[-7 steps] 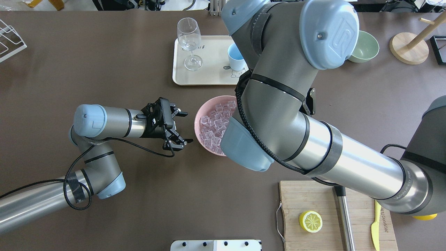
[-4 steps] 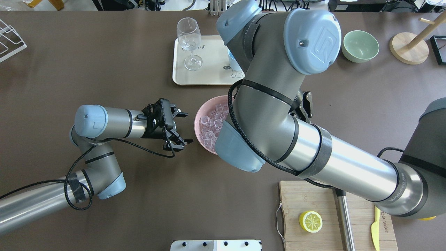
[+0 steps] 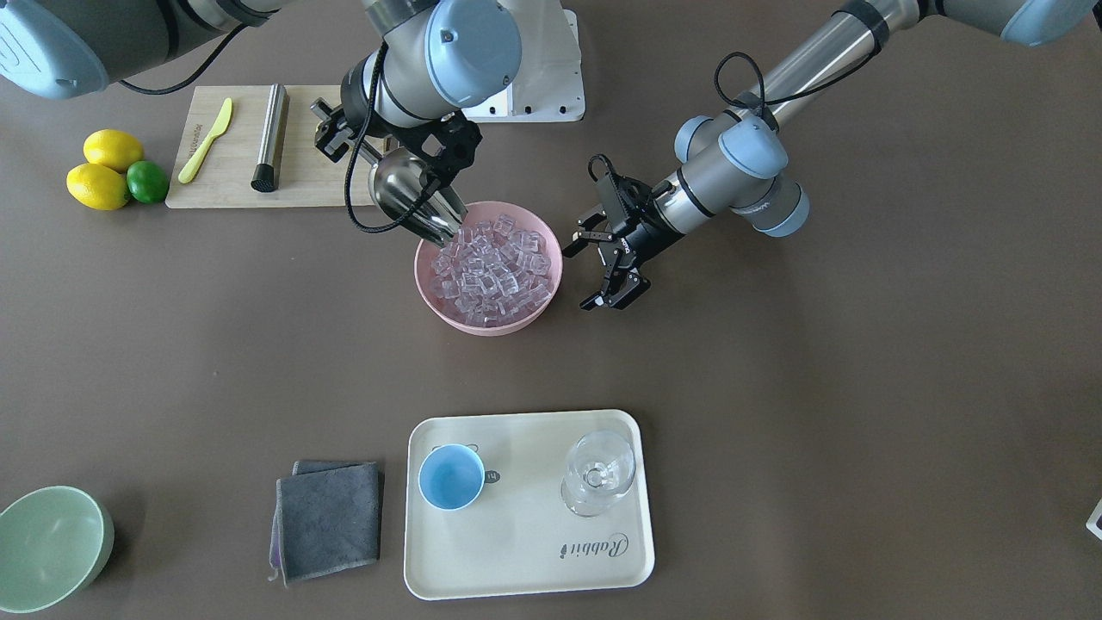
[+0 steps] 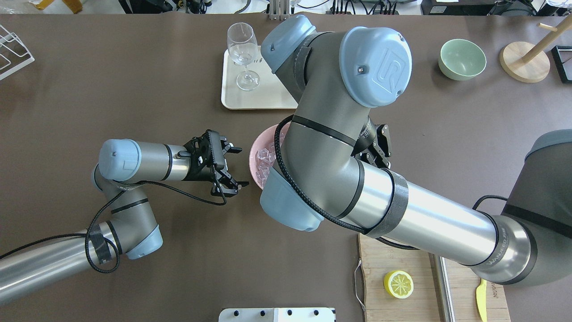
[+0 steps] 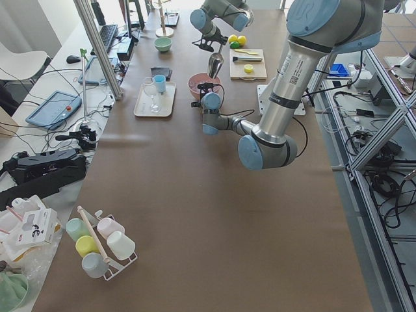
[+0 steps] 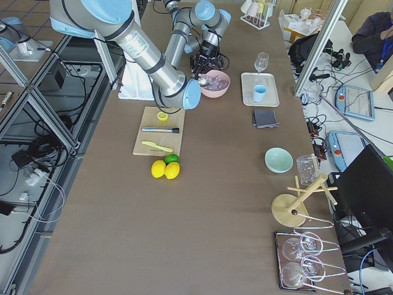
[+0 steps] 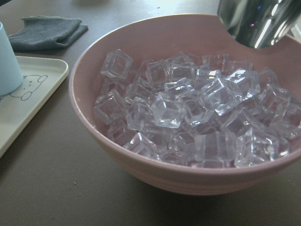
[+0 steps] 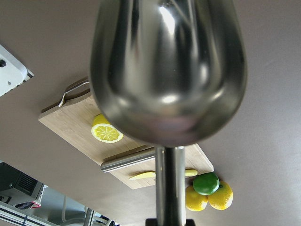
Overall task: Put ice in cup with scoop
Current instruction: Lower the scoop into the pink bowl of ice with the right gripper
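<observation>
The ice [image 3: 491, 269] fills a pink bowl [image 3: 551, 297] at the table's middle; it also shows in the left wrist view [image 7: 188, 113]. My right gripper [image 3: 337, 131] is shut on the handle of the steel scoop [image 3: 411, 200]. The scoop tilts down, its lip at the bowl's rim on the robot's side, just over the ice. The right wrist view shows the scoop's back [image 8: 169, 70]. My left gripper [image 3: 590, 274] is open and empty, beside the bowl and apart from it. The light-blue cup [image 3: 451, 478] stands on the tray; in the overhead view my right arm hides it.
A cream tray [image 3: 534, 560] also bears a wine glass [image 3: 598, 474]. A grey cloth [image 3: 327, 517] and a green bowl [image 3: 52, 534] lie beside it. A cutting board [image 3: 232, 185] holds a steel rod [image 3: 269, 133] and a yellow knife; lemons [image 3: 103, 185] lie beside it.
My right arm has shifted a little leftward in the overhead view, further over the pink bowl, and now covers the cup and most of the bowl. My left arm has barely moved and stays open.
</observation>
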### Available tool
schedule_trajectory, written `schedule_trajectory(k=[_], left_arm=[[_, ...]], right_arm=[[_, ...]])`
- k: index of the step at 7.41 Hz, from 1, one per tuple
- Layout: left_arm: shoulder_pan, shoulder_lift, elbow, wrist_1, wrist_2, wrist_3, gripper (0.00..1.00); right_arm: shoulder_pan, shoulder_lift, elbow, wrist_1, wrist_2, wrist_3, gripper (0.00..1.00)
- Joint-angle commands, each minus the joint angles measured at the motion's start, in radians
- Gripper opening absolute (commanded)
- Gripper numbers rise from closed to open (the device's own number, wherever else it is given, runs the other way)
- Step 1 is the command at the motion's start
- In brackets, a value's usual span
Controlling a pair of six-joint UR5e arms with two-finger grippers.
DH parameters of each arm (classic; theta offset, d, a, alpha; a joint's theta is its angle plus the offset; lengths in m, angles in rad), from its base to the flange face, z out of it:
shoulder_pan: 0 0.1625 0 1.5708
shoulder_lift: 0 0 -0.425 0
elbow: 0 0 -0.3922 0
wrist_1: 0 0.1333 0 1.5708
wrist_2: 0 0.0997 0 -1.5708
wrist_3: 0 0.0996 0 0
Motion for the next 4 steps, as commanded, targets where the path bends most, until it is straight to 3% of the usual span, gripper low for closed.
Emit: schedule_trajectory(k=[1, 4], left_arm=[[0.006, 0.000, 0.000, -0.014, 0.010, 0.000, 0.99], [0.006, 0.001, 0.000, -0.026, 0.021, -0.002, 0.99]], right_arm=[[-0.009, 0.034, -0.055, -0.001, -0.010, 0.001, 0.00], [-0.010, 0.070, -0.132, 0.003, -0.019, 0.001, 0.00]])
